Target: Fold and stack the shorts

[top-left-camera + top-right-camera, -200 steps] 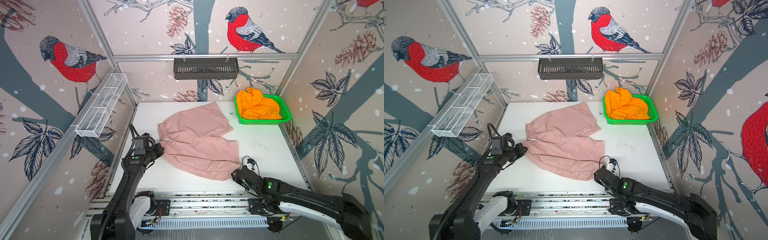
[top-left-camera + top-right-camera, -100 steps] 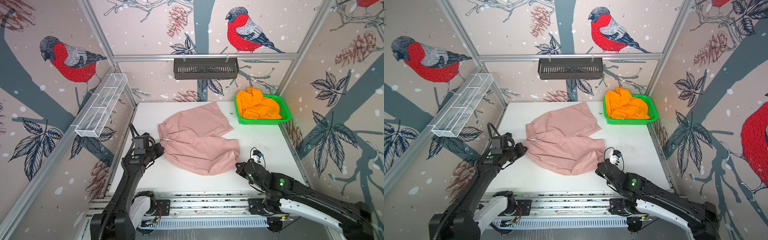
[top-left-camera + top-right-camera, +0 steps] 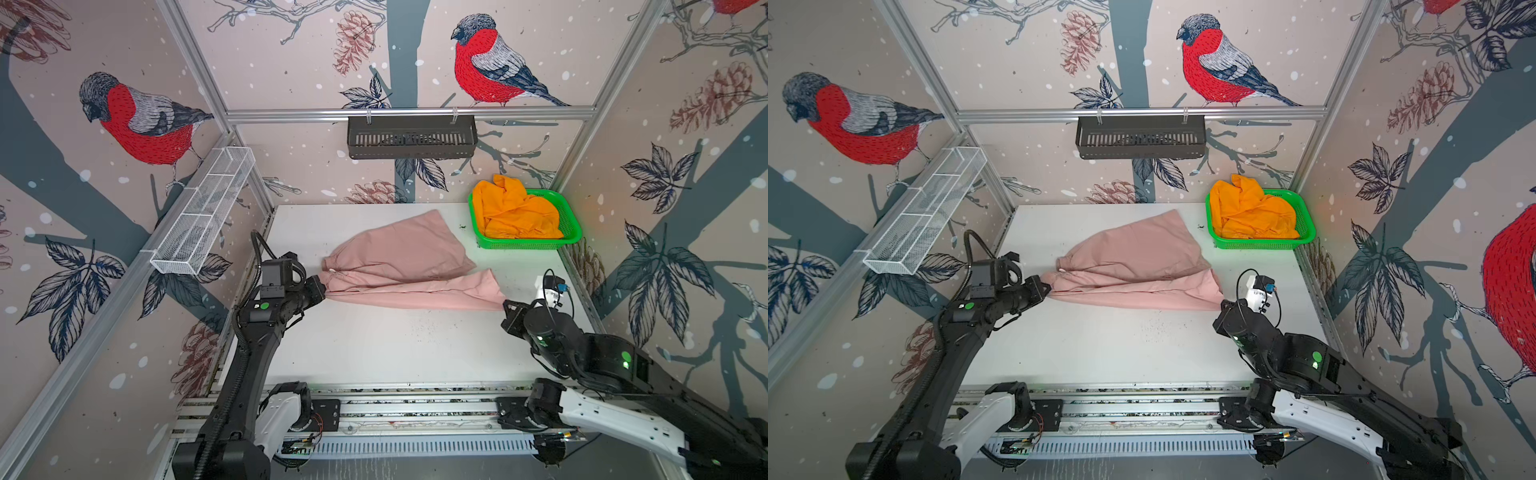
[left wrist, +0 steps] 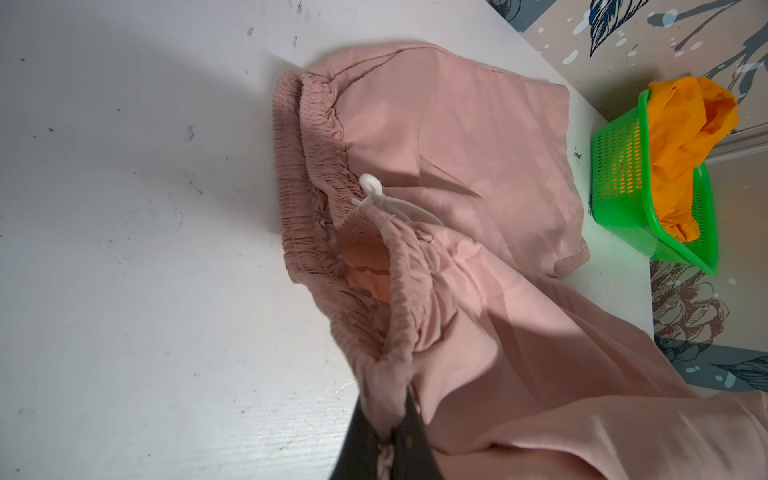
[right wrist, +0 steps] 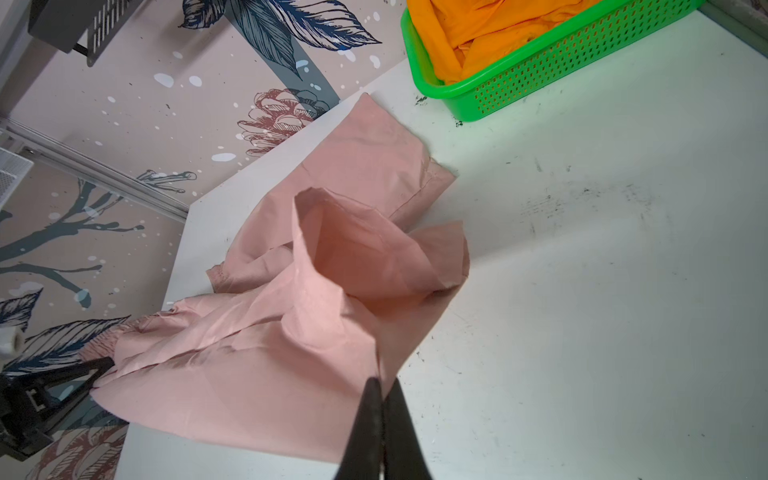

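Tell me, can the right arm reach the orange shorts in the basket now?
Probably not yet: the right hand is shut on a leg of the pink shorts. Otherwise the way looks free: bare table lies between, and the green basket holding the orange shorts is open on top.

I see pale pink cloth shorts (image 3: 399, 257) lying left of the green plastic mesh basket (image 3: 528, 244), which holds orange cloth shorts (image 3: 515, 212).

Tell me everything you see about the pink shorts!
The pink shorts are soft, thin, wrinkly cloth with a gathered stretchy waistband and a knotted white string. They lie on the white table, far leg flat, near leg stretched between two hands. The left hand pinches the waistband end, and the right hand pinches the near leg's hem.
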`<state>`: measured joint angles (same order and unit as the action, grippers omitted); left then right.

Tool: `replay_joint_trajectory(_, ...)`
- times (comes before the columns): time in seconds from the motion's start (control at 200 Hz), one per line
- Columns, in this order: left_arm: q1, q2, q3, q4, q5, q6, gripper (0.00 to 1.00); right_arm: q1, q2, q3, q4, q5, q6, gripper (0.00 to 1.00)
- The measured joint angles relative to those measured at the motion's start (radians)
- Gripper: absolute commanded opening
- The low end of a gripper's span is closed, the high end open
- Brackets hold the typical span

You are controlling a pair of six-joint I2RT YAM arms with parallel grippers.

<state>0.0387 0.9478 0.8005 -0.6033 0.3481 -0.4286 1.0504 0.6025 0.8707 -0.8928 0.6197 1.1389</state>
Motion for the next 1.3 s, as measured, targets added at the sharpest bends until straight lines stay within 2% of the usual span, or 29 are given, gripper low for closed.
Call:
replay_joint_trajectory(0.25,-0.001,-0.032,0.031,-0.139,0.019,0.044,0.00,0.000,-0.012,0.054,-0.059,-0.001,-0.036,0.00)
replay_joint_trajectory(0.465,-0.002,-0.042,0.078,-0.247,0.018,0.083,0.00,-0.006,0.083,0.168,-0.105,0.034,-0.099,0.00)
replay_joint_trajectory(0.55,-0.003,-0.001,0.093,-0.262,0.018,0.089,0.00,-0.060,0.150,0.210,-0.093,0.055,-0.164,0.00)
replay_joint_trajectory(0.605,-0.003,0.035,0.109,-0.264,0.021,0.089,0.00,-0.156,0.194,0.232,-0.058,0.038,-0.239,0.00)
replay_joint_trajectory(0.685,-0.005,0.092,0.152,-0.266,0.034,0.089,0.00,-0.345,0.246,0.236,0.035,-0.068,-0.367,0.00)
replay_joint_trajectory(0.755,-0.006,0.142,0.201,-0.261,0.047,0.093,0.00,-0.544,0.299,0.233,0.131,-0.243,-0.475,0.00)
replay_joint_trajectory(0.845,-0.006,0.203,0.256,-0.246,0.045,0.097,0.00,-0.695,0.389,0.230,0.228,-0.428,-0.575,0.00)
replay_joint_trajectory(1.025,-0.005,0.365,0.324,-0.227,0.010,0.113,0.00,-0.787,0.621,0.288,0.340,-0.598,-0.700,0.00)
replay_joint_trajectory(1.301,-0.005,0.575,0.434,-0.199,-0.011,0.115,0.00,-0.845,0.927,0.468,0.419,-0.709,-0.792,0.00)
